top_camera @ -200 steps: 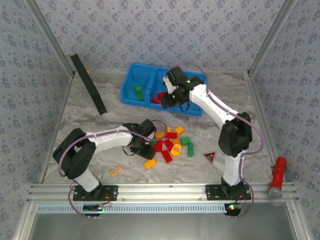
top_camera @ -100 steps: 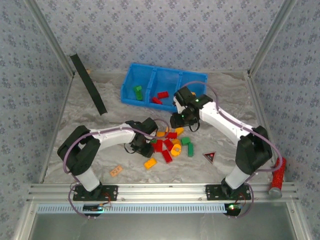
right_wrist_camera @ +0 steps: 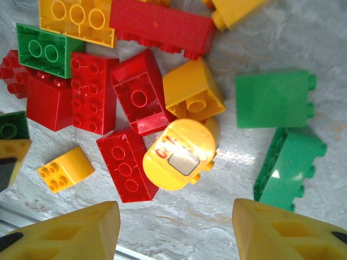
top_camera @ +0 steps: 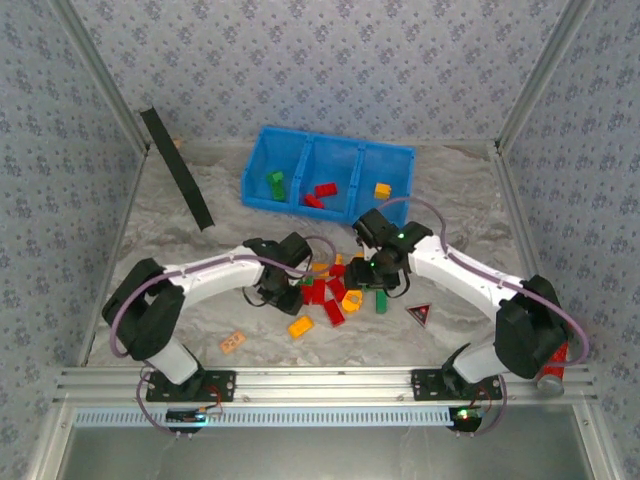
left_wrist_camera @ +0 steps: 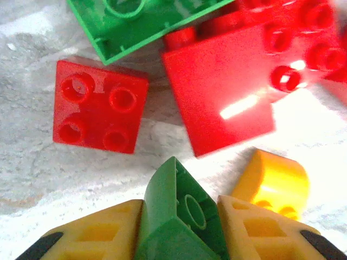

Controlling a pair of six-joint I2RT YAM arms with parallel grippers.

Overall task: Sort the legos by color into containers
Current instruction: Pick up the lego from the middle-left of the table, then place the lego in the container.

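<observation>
Showing the left gripper (left_wrist_camera: 180,210) clenched on a green brick (left_wrist_camera: 172,230), which sits wedged between its yellow fingers (left_wrist_camera: 97,238) at the left edge of the loose legos (top_camera: 335,290); whether the brick is lifted off the table (top_camera: 200,260) cannot be told. A square red brick (left_wrist_camera: 100,106) and a larger red brick (left_wrist_camera: 217,92) lie just beyond it. The right gripper (right_wrist_camera: 173,216) hangs released over the same pile, its jaws wide apart and grasping nothing, with a round-topped yellow piece (right_wrist_camera: 179,154) and two green bricks (right_wrist_camera: 282,130) below. The containers (top_camera: 305,165), three compartments of one blue bin at the far side, hold a green brick on the left, red bricks in the middle and a yellow brick on the right. A black triangle (top_camera: 418,313) lies near the pile's right side, and a pale orange flat piece (top_camera: 232,342) lies apart on the left.
</observation>
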